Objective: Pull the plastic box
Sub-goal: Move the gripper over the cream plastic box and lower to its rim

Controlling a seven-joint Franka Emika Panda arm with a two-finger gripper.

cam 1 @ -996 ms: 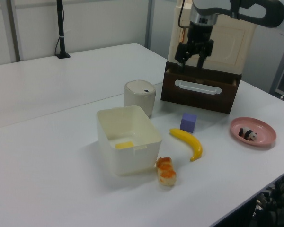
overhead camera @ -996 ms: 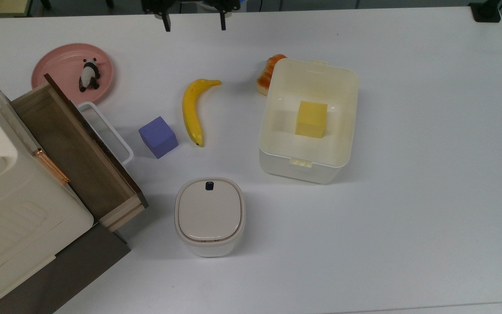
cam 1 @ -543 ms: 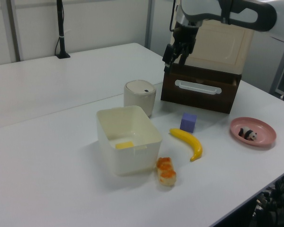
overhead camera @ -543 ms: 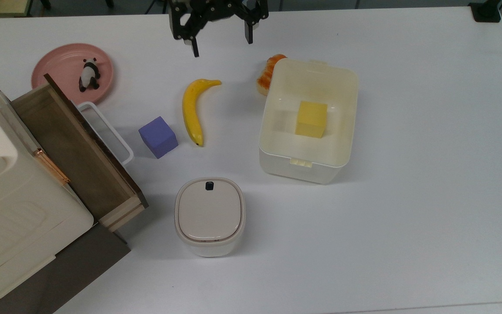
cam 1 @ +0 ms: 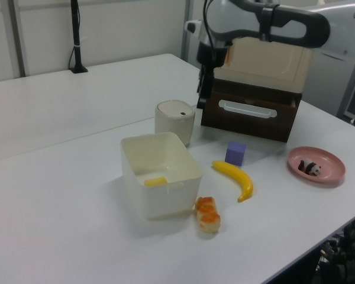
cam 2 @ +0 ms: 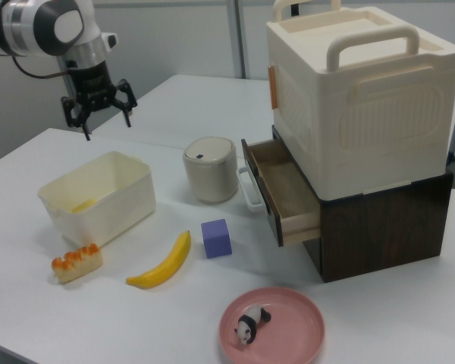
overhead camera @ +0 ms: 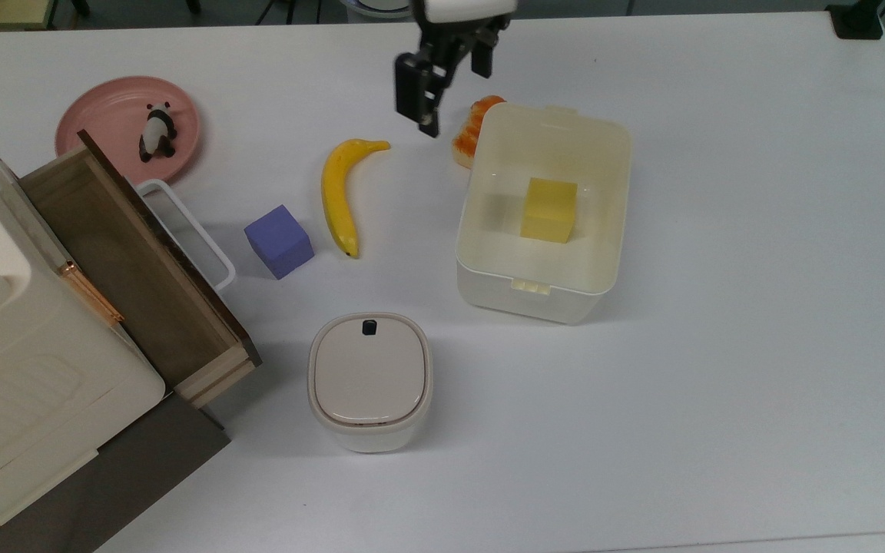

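Right view: gripper [cam 2: 106, 115], fingers apart, hovers above the box [cam 2: 98, 198] (untouched); next, descend onto its rim.

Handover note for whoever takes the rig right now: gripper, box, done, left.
Gripper: open, empty, up in the air, touching nothing.
Plastic box: lidless, upright on the table, a yellow block inside. In the top view a piece of orange-topped food lies at its upper-left corner and the banana to its left.
Done: nothing on the box; no contact yet.
Left: bring the gripper to the box rim, probably the near short side, take hold, pull. Mind the food beside that corner.
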